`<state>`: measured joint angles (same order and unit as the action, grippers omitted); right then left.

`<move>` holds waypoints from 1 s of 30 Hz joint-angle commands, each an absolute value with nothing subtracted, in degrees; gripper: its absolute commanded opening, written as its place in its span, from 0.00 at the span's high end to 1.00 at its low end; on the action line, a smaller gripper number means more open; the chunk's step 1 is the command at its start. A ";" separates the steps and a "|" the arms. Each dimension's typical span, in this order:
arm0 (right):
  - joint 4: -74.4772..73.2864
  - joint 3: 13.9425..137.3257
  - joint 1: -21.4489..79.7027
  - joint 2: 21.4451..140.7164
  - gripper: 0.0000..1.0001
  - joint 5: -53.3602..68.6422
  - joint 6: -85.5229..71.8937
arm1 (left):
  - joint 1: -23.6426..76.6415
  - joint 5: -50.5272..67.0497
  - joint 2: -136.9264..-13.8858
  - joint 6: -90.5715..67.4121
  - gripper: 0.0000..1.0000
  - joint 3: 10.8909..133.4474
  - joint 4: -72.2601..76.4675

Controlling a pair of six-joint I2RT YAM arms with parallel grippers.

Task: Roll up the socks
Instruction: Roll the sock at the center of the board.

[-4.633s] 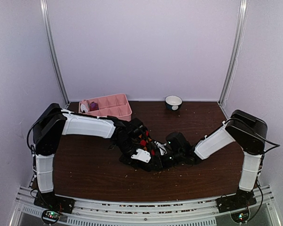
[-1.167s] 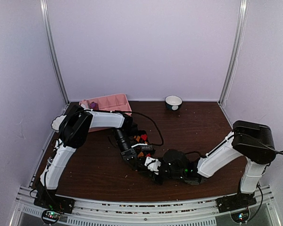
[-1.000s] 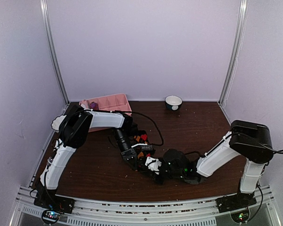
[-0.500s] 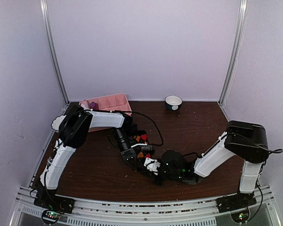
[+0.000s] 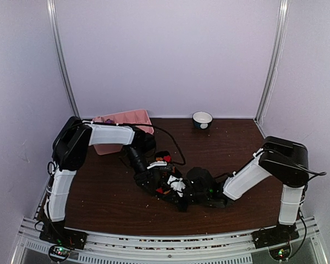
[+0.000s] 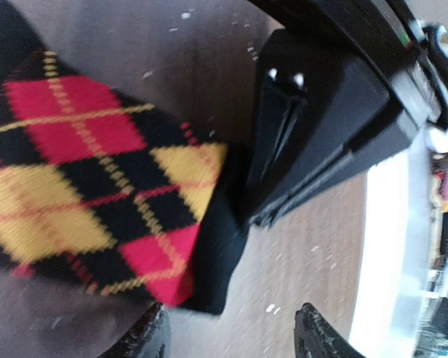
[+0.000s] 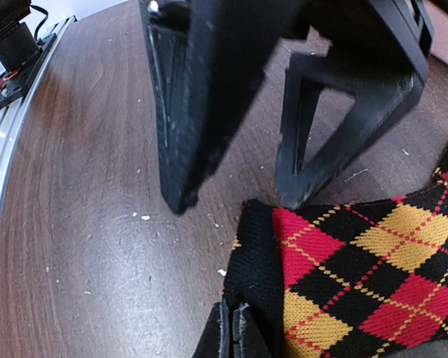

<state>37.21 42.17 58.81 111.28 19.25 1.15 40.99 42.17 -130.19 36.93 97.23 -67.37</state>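
A black argyle sock (image 7: pixel 358 276) with red and yellow diamonds lies flat on the brown table. It also shows in the left wrist view (image 6: pixel 82 194) and in the top view (image 5: pixel 165 159). My right gripper (image 7: pixel 232 332) is shut, pinching the sock's black cuff edge; from above it sits mid-table (image 5: pixel 182 197). My left gripper (image 6: pixel 231 339) is open and empty, its fingers (image 7: pixel 187 97) standing just past that cuff corner, facing the right gripper; from above it is beside the sock (image 5: pixel 170 184). The pink socks are out of view.
A pink compartment tray (image 5: pixel 133 117) stands at the back left, partly behind the left arm. A small bowl (image 5: pixel 202 119) stands at the back centre. Crumbs are scattered over the table. A metal rail (image 5: pixel 165 245) runs along the near edge.
The left arm has swung its shoulder and elbow outward to the left. Both grippers and the sock end have shifted slightly toward the back. The right gripper stays shut on the cuff.
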 commanded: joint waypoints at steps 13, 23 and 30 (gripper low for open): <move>20.75 44.00 55.23 113.38 1.00 27.02 -8.54 | 27.77 14.10 -111.77 18.00 0.02 93.62 -45.21; 17.85 45.86 54.04 113.71 1.00 32.56 -13.58 | 23.82 10.35 -101.94 13.14 0.08 81.89 -30.81; 17.91 45.19 52.69 112.69 1.00 36.17 -19.13 | 27.44 23.84 -95.54 29.35 0.02 75.03 -30.46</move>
